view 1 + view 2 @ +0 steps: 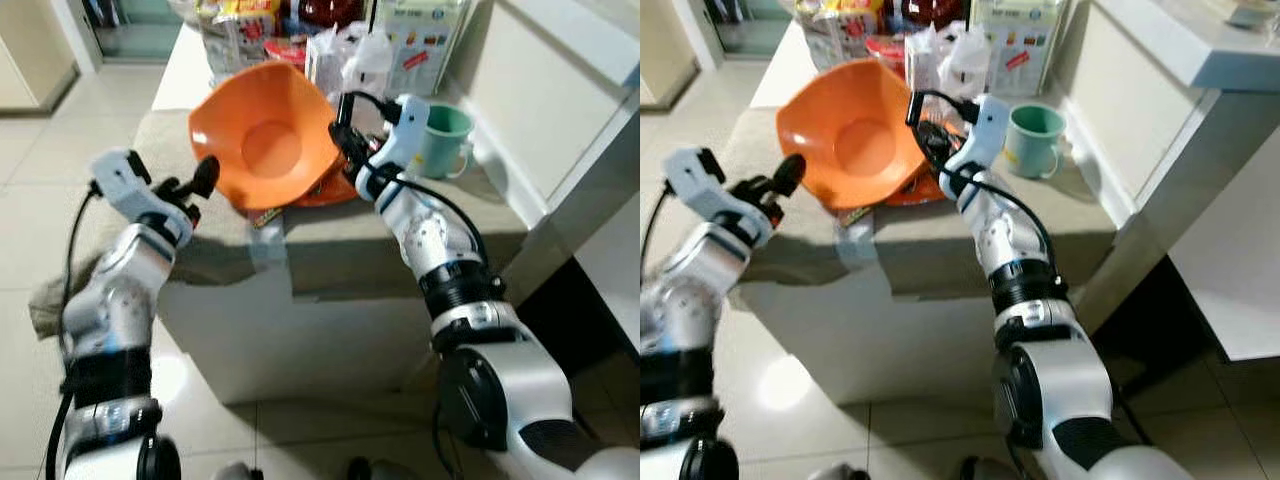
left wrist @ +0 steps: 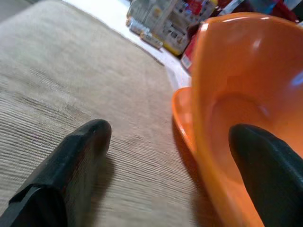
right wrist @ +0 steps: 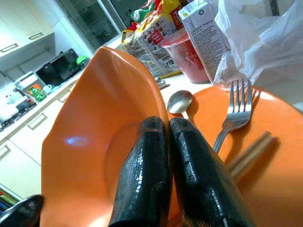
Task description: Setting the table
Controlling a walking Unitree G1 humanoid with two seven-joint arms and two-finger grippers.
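Right wrist view shows you the right claw [image 3: 168, 125] pinching the rim of the orange bowl [image 3: 90, 142], which is tilted up on edge over the orange plate [image 3: 279, 156]. A fork [image 3: 233, 116], a spoon [image 3: 180, 101] and chopsticks [image 3: 250, 152] lie on that plate. Your left claw [image 2: 165, 142] is spread wide, one finger inside the bowl, above the cloth-covered surface [image 1: 400, 235]. A green mug [image 1: 442, 138] stands just beside the plate.

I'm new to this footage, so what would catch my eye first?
The big orange bowl, tipped up on the cloth-covered table, with the right gripper shut on its rim. The left gripper is open at its other side. An orange plate beneath holds a fork and spoon.
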